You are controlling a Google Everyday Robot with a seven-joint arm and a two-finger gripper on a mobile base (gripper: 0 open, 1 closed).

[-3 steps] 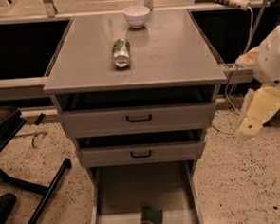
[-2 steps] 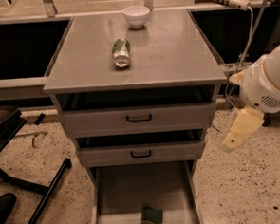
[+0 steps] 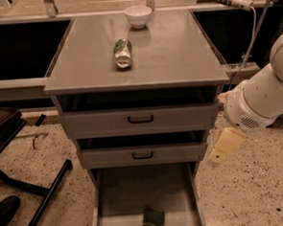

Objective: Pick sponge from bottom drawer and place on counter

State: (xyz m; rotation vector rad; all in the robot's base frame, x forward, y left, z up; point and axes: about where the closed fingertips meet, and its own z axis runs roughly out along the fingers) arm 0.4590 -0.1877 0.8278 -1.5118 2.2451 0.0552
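Starting at the far left, a black chair base [image 3: 47,201] sprawls over the speckled floor, well apart from the cabinet, so there's no trouble there unless the mobile base swings wide. Moving in, the counter [image 3: 176,55] carries a green-and-silver can [image 3: 122,52] lying on its side and a white bowl [image 3: 139,15] near the back edge. The can could roll at placing time (a nudge from the arm would do it), so the bare right half looks the safer landing spot. Below, the bottom drawer [image 3: 129,190] is pulled out, and the sponge [image 3: 153,218] lies flat on its floor near the front, roughly centred, touched by nothing. Here's the catch: the middle drawer [image 3: 182,153] juts out a little above it, and a descent too close to the cabinet could clip that front. Over on the right, the gripper [image 3: 224,147] hangs beside the cabinet at about middle-drawer height, outside the bottom drawer's right wall and well apart from the sponge. It is spread wide open. It has to cross that thin wall to get in, and coming in low would catch it. The sponge looks soft and thin, so a shallow pinch may slip off.
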